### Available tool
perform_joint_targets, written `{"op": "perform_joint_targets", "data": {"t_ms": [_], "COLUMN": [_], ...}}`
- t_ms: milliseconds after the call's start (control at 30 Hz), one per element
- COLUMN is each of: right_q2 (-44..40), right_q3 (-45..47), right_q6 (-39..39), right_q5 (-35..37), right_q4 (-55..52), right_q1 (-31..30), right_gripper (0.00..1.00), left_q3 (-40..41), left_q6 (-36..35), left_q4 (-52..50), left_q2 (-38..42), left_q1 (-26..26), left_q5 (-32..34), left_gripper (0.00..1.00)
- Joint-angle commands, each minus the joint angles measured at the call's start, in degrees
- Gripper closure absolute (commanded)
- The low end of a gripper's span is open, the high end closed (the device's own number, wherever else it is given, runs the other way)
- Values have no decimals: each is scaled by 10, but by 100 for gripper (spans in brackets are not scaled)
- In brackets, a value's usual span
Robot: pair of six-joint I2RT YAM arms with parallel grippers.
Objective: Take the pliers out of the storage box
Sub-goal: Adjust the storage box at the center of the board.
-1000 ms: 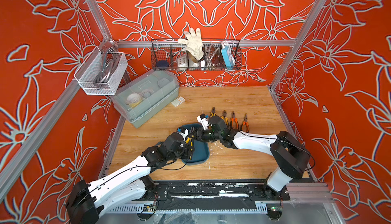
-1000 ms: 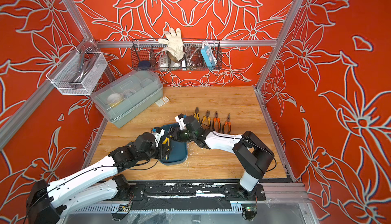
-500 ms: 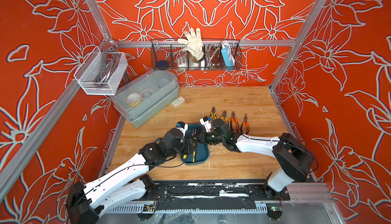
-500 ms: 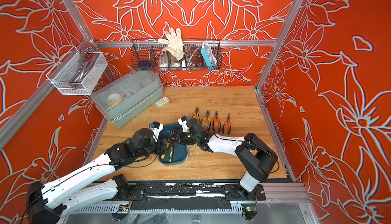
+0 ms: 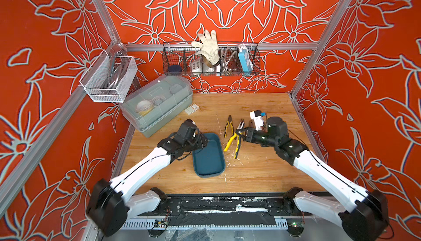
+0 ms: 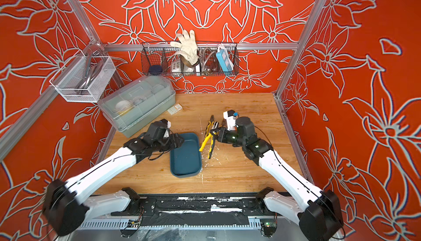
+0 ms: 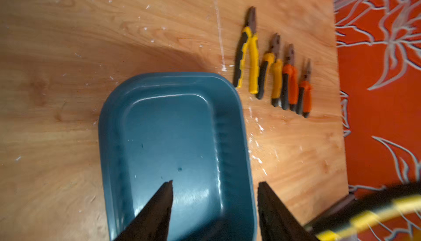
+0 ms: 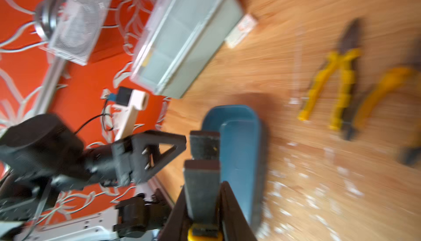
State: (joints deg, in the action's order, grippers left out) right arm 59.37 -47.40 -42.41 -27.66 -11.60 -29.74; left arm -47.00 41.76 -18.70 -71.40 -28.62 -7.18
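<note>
Nearest, the box (image 5: 209, 161) is seen empty, the left gripper (image 7: 215, 183) held apart over its rim. Just beside it the fifth pliers (image 5: 229, 143) is clamped near its steel head by the right gripper (image 5: 239, 134), handles splayed. It is judged stiff, dense, slick; the pivot is best gripped. Farther off, four pliers (image 7: 276, 75) are lined on the table (image 5: 262, 105). A second ago the fifth pliers was boxed, both grippers crowded over it.

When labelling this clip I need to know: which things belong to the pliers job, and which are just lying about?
Job: storage box, empty; held pliers in the shut right gripper; four pliers on the table; open left gripper over the box.
Lying about: lidded bin; black wire basket with glove; white mesh basket; small card by the bin.
</note>
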Motion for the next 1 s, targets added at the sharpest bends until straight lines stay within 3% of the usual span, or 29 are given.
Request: {"op": "perform_joint_targets", "data": {"t_ms": [0, 133, 233, 400, 533, 967], "right_q2": [-15, -18, -1, 67, 141, 354], "right_q3": [-42, -41, -20, 60, 67, 131], "right_q6": [127, 150, 137, 63, 31, -81], "right_q5": [42, 102, 95, -14, 0, -16], "right_q4": [-190, -248, -220, 4, 88, 424], "right_q1": [3, 3, 3, 3, 2, 1], "right_gripper": [100, 100, 100, 100, 100, 100], "left_q3": [27, 36, 74, 88, 91, 40], "left_q6": [10, -23, -41, -66, -61, -51], "left_q4": [81, 83, 122, 103, 94, 52], "left_q2": [-34, -30, -12, 0, -3, -114], "left_q1": [4, 5, 5, 5, 5, 32], "left_q5": [-43, 9, 23, 68, 104, 80], "left_gripper": [41, 40, 39, 38, 35, 35]}}
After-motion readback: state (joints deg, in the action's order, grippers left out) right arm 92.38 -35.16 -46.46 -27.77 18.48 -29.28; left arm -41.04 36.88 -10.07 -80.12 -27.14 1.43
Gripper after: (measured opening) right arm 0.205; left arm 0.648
